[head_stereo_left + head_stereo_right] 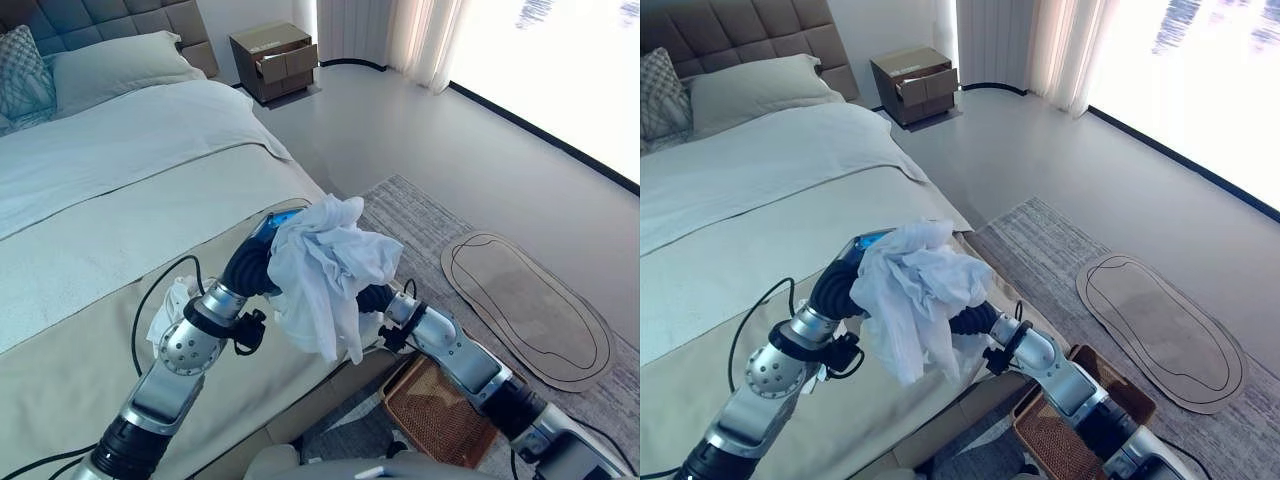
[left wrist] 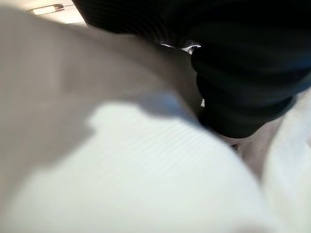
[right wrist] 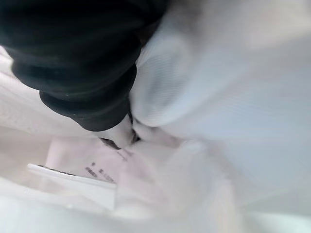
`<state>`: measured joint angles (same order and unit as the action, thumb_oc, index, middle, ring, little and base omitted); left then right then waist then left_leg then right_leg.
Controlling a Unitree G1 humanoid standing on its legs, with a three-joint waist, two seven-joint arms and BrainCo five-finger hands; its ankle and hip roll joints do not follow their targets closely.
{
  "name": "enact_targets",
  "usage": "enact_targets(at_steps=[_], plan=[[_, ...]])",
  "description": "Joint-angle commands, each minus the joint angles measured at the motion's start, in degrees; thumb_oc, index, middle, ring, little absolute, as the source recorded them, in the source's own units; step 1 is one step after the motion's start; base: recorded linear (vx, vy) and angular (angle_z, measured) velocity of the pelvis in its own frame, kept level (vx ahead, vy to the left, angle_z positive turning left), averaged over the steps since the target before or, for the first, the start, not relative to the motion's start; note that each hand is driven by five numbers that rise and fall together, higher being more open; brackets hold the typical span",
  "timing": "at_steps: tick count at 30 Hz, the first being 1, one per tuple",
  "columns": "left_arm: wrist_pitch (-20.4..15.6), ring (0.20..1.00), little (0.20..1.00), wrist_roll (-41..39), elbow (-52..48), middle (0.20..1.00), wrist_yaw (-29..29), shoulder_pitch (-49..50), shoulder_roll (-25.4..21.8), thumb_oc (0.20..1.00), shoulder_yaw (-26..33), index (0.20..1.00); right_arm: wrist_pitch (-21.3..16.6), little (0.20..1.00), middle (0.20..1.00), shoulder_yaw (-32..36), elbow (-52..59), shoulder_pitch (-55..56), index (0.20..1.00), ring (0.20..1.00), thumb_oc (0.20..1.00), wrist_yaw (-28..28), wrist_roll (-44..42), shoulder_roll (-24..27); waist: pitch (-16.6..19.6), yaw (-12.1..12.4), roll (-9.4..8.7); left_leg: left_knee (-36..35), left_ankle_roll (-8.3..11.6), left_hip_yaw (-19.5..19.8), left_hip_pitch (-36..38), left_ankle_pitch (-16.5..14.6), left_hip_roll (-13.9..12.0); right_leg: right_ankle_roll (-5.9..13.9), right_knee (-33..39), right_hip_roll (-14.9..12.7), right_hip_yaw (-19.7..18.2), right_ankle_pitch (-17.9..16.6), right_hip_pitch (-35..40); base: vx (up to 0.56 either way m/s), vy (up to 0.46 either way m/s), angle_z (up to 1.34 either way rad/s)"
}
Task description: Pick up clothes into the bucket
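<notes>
While bunched up between both hands, hangs clear above the bed's near edge: one white clothes bundle (image 1: 325, 270), crumpled, loose end drooping down. Counted: 1 bundle held, 2 hands on it.

Left hand (image 1: 248, 268) pressed in from the bundle's left, dark ribbed cover showing, fingers buried in cloth; cannot tell whether spread or clamped. Bit of blue (image 1: 282, 219) at the top of that hand, half under the cloth; unclear what. Right hand (image 1: 374, 297) pressed in from the bundle's right and lower side, fingers hidden the same way; cannot tell its state either. Both wrist views: dark cover right up against white fabric (image 2: 160, 179); in the right wrist view also one sewn-in label (image 3: 73, 177) on the cloth.

One more white cloth (image 1: 167, 310) lying on the bed just beside the left forearm, partly hidden by it.

One basket (image 1: 435, 412), brown and woven, on the floor below the right forearm, beside the bed's foot; not under the bundle, well below it. Seen only in part.

Elsewhere: 1 bed (image 1: 110, 200) with pale cover and a beige throw across its foot; 2 pillows at the head, one plain (image 1: 115, 60), one patterned (image 1: 18, 75); 1 padded headboard (image 1: 100, 20); 1 brown nightstand (image 1: 275, 60), drawer slightly out; 1 grey striped rug (image 1: 420, 225); 1 oval mat (image 1: 530, 305) on the rug's far side; curtains (image 1: 425, 40) by the window.
</notes>
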<state>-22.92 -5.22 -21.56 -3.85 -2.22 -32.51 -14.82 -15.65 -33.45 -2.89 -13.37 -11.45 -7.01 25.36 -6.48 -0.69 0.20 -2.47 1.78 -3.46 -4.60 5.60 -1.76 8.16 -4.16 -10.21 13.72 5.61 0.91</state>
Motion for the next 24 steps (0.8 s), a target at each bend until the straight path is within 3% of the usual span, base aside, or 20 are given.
enact_targets(at_steps=[1,3,4,5,11,16,21,24], plan=[[-4.49,0.2,0.2,-0.09,-3.59,0.2,3.66,-1.61,0.53,0.2,2.51,0.2,-2.49,0.2,0.2,1.7,1.15,0.95,0.2,0.2,0.2,0.65,-4.52,-1.37,0.87,-0.88,-2.11,3.54,-0.19,0.83,1.24,-6.17,-0.79,2.53,3.26,-3.52,-1.26,-9.86,-3.08,0.0,0.0,0.0],[-4.5,0.2,0.2,0.35,-2.94,0.2,4.22,-0.89,0.91,0.2,2.77,0.2,-2.56,0.2,0.2,2.29,0.48,2.12,0.2,0.2,0.2,0.75,-5.9,-1.98,0.82,-0.94,-2.08,3.49,-0.18,0.84,1.25,-6.14,-0.81,2.51,3.28,-3.49,-1.27,-9.88,-3.05,0.0,0.0,0.0],[-4.45,0.533,0.533,0.72,-2.68,0.533,4.42,-0.69,0.97,0.533,2.83,0.533,-2.68,0.2,0.2,2.66,0.08,2.65,0.2,0.2,0.2,0.83,-6.81,-2.37,0.83,-0.99,-2.04,3.47,-0.18,0.83,1.27,-6.13,-0.82,2.52,3.29,-3.49,-1.28,-9.89,-3.05,0.0,0.0,0.0],[-4.38,1.0,1.0,1.03,-2.39,1.0,4.69,-0.29,1.14,1.0,2.87,1.0,-2.81,0.2,0.2,2.99,-0.28,3.16,0.2,0.2,0.2,1.01,-7.66,-2.88,0.82,-1.02,-2.03,3.47,-0.21,0.8,1.27,-6.12,-0.87,2.51,3.29,-3.5,-1.31,-9.91,-3.09,0.0,0.0,0.0],[-4.41,1.0,1.0,-0.86,-1.91,1.0,4.59,0.29,1.88,1.0,2.79,1.0,-3.32,0.2,0.2,3.5,-2.45,5.03,0.2,0.2,0.2,1.74,-10.77,-5.09,0.69,-1.31,-1.92,3.53,-0.24,0.66,1.28,-6.21,-0.96,2.53,3.46,-3.49,-1.41,-10.01,-3.19,0.0,0.0,0.0],[-4.27,1.0,1.0,-1.89,1.13,1.0,6.37,2.2,3.39,1.0,4.12,1.0,-4.14,0.2,0.2,5.26,-4.39,7.82,0.2,0.2,0.2,2.69,-19.21,-8.57,0.72,-1.67,-1.68,3.54,-0.23,0.4,1.35,-6.28,-0.86,2.53,3.53,-3.5,-1.54,-10.0,-3.12,0.0,0.0,0.0],[-4.05,1.0,1.0,-0.64,4.85,1.0,6.82,7.64,3.37,1.0,8.09,1.0,-3.1,0.2,0.2,16.37,-1.68,15.0,0.2,0.2,0.2,-1.94,-33.16,-6.96,0.91,-1.91,-2.05,3.62,-0.09,0.23,1.63,-6.39,-0.98,2.57,3.54,-3.49,-1.34,-9.91,-2.75,0.0,0.0,0.0],[-3.96,1.0,1.0,-1.39,7.82,1.0,6.94,9.08,4.11,1.0,8.82,1.0,-3.77,0.2,0.2,19.09,-1.98,16.98,0.2,0.2,0.2,-1.37,-35.12,-7.79,0.93,-2.03,-2.12,3.58,-0.06,0.23,1.74,-6.39,-0.95,2.62,3.55,-3.49,-1.23,-9.96,-2.66,0.0,0.0,0.0]])
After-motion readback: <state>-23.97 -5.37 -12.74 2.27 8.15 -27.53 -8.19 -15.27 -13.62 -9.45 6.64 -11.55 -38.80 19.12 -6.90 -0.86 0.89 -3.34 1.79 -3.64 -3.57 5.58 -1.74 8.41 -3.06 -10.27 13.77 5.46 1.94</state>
